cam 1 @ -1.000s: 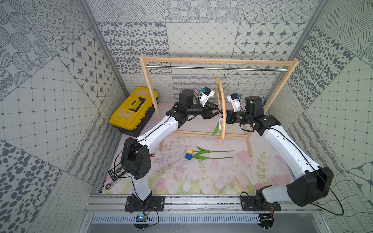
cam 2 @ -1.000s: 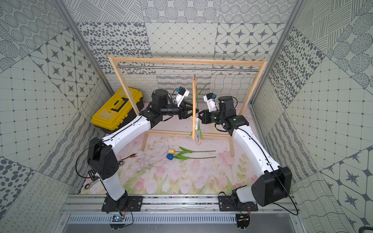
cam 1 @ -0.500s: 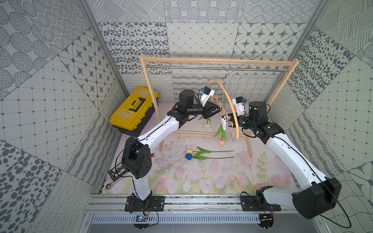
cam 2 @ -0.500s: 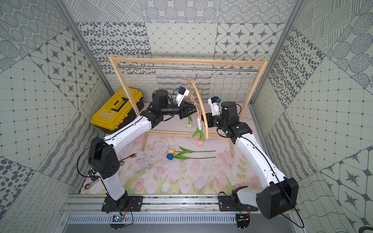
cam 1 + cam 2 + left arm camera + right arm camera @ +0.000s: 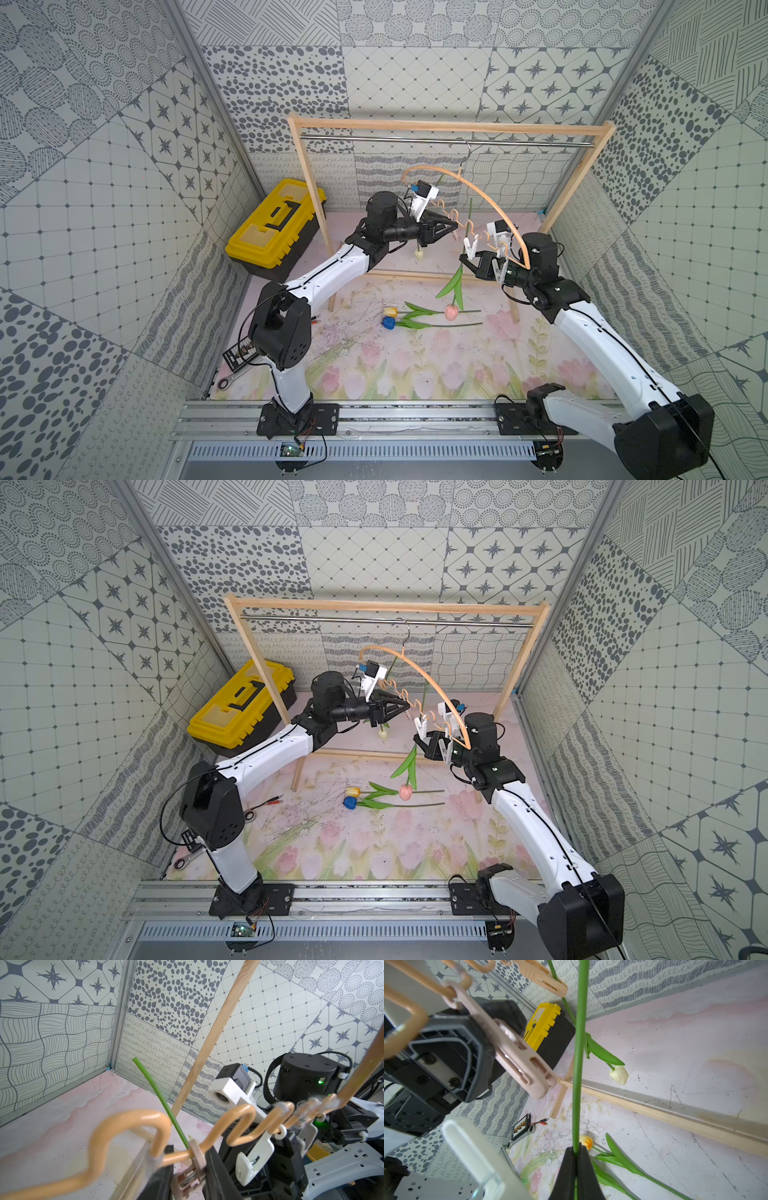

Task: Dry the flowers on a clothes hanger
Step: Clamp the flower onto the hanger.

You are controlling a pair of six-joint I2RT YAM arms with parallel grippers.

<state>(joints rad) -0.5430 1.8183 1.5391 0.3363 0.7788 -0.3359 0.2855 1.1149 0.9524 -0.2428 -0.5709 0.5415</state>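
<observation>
Both top views: the hanger (image 5: 490, 198) (image 5: 432, 682) is hooked on the rod (image 5: 374, 139), its arc broadside between the two sets of jaws. The pink tulip (image 5: 451, 311) dangles head-down under the right jaws. The yellow tulip (image 5: 390, 311) and blue tulip (image 5: 388, 322) lie on the worktop (image 5: 415, 365), well below.

Left wrist shows what those miss: the left jaws pinch a tan clothespin (image 5: 193, 1167) on the wavy bar, and a green stem (image 5: 158, 1097) rises just beyond them.

Right wrist: the right jaws are clamped tight on the pink tulip's stem, with the cream tulip (image 5: 618, 1074) hanging beyond.

A second ago the hanger stood edge-on. Now it's swung round, and the pink head hangs lower.
</observation>
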